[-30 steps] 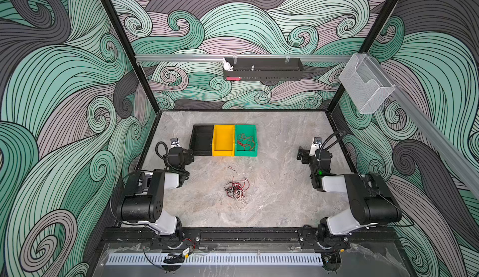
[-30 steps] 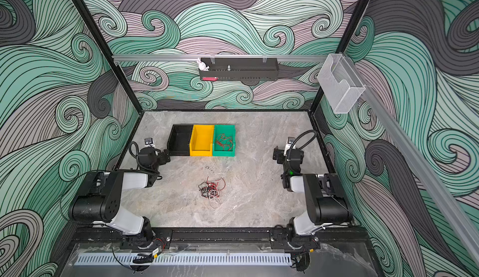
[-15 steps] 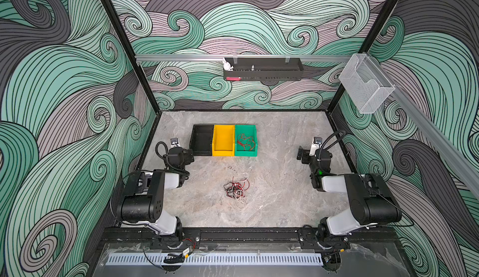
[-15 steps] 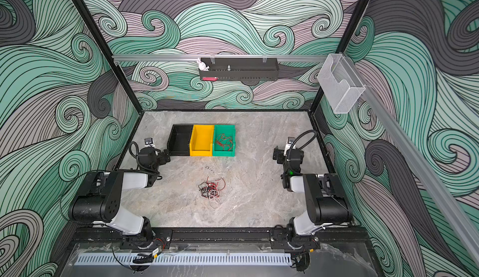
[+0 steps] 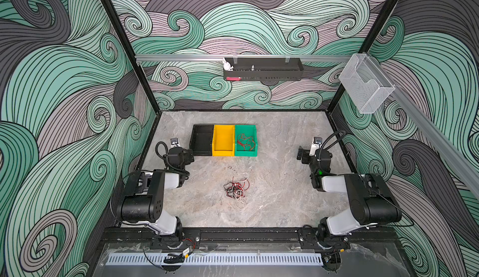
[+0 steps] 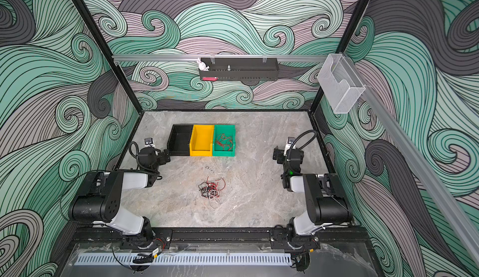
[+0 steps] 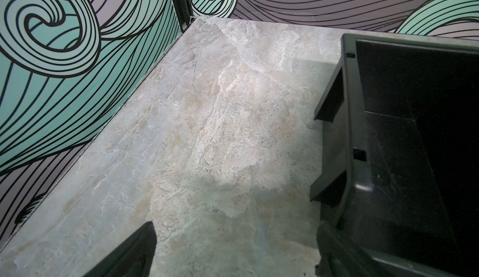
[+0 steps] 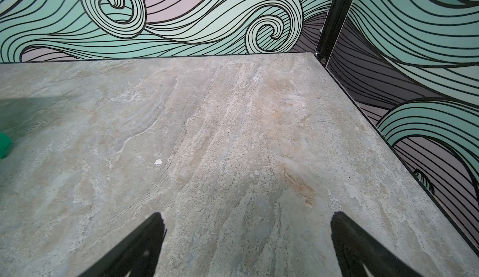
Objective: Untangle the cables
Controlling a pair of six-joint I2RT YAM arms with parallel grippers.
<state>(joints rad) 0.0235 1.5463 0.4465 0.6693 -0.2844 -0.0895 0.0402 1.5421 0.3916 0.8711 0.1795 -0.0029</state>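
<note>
Grey marbled stone tabletop (image 5: 272, 211) under swirl-painted walls, quiet for the moment. Parked out at the sides: left gripper (image 7: 236, 229), fingers (image 7: 140, 247) spread wide over bare stone, holding nothing, with the empty black plastic bin (image 7: 350, 107) just beside one of them; right gripper (image 8: 247, 216), fingers (image 8: 147, 236) spread just as wide, nothing between them either. Well apart from both pairs of fingertips, roughly midway between the two and nearer the arm bases: the loose tangle of thin red, black and white cables (image 5: 237, 190), plain in both top views. Farther off, a few red strands (image 5: 245, 142) lying in the green plastic bin (image 5: 246, 153), beside the yellow plastic bin (image 5: 223, 153). Looks like the opening reach, nothing grasped yet. Best done slowly: bring one set of fingers down on a stray outer loop, a white curl on the fringe say, never the dense middle; pin the knot lightly with the other set; draw the loop out low and sideways, gently. Otherwise, every chance of dragging the whole clump along.
</note>
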